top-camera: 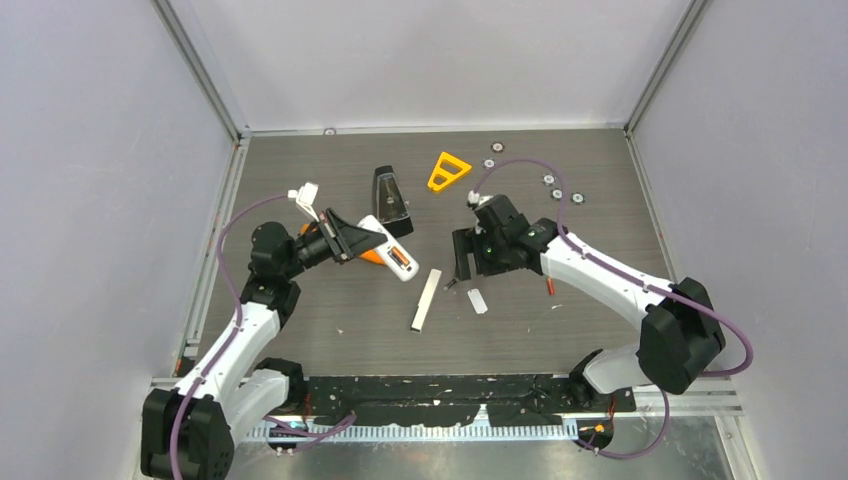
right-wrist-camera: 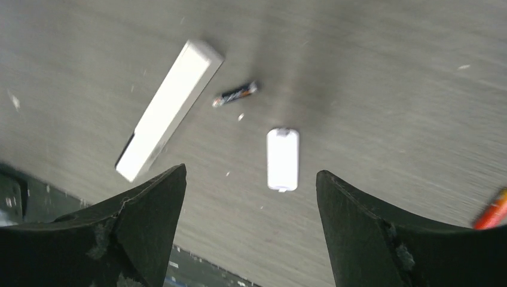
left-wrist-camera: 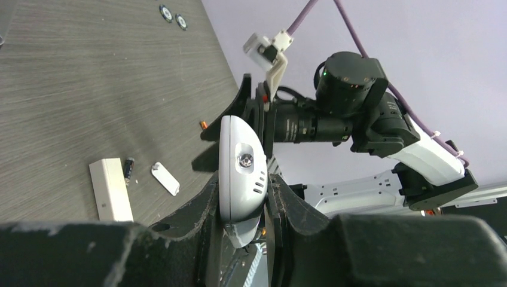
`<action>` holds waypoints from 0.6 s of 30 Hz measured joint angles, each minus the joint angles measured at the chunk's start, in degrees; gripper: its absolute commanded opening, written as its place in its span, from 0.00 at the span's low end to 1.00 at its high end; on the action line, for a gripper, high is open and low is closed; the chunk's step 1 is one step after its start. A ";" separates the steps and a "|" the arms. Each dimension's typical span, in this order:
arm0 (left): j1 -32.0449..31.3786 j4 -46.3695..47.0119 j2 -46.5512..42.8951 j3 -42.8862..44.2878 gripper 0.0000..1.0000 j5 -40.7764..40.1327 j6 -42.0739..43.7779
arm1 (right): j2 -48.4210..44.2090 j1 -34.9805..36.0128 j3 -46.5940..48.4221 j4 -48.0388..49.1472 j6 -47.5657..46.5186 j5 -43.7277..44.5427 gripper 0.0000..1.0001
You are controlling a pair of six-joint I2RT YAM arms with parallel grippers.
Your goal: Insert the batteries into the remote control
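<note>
In the top view, the remote control (top-camera: 392,255) is clamped by the left pincer (top-camera: 352,240), probably so that it is steadied for loading. The right pincer (top-camera: 468,268) is poised above the table (top-camera: 300,160), near a small white cover (top-camera: 477,300). A red battery (top-camera: 551,287) lies beside its forearm.

In the left wrist view, the fingers (left-wrist-camera: 197,209) are pressed against both sides of the remote's rounded end.

In the right wrist view, the jaws are spread wide and nothing is held. The dark grey battery (right-wrist-camera: 236,94) lies between a slim white bar (right-wrist-camera: 170,107) and the cover, and is judged the likeliest next pick.
</note>
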 measured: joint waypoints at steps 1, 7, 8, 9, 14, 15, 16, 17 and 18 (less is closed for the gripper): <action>0.00 0.24 0.15 -0.22 0.00 0.22 0.02 | 0.26 0.79 -1.27 -0.09 -0.92 -1.31 0.87; 0.00 3.74 0.63 -1.77 0.00 1.95 -0.09 | 0.09 3.76 -3.02 3.17 -4.42 -6.45 0.88; 0.00 4.28 0.63 -1.90 0.00 2.25 -0.09 | 0.09 3.78 -2.99 3.50 -5.03 -6.73 0.88; 0.00 4.81 0.63 -1.92 0.00 2.49 -0.09 | 0.09 3.80 -2.99 3.74 -5.57 -6.99 0.88; 0.00 6.43 0.63 -1.92 0.00 2.80 -0.35 | -1.77 3.98 -3.06 6.99 -8.00 -13.55 0.91; 0.00 6.45 0.63 -1.92 0.00 2.60 -0.52 | -2.91 4.04 -3.15 8.55 -8.07 -15.17 0.91; 0.00 6.45 0.63 -1.92 0.00 2.40 -0.70 | -3.93 4.09 -3.28 9.94 -8.02 -16.37 0.91; 0.00 6.45 0.61 -1.92 0.00 2.14 -0.90 | -5.33 4.20 -3.45 11.74 -7.91 -17.64 0.91; 0.00 6.45 0.59 -1.92 0.00 1.79 -1.33 | -6.80 4.20 -3.52 13.38 -7.80 -18.60 0.91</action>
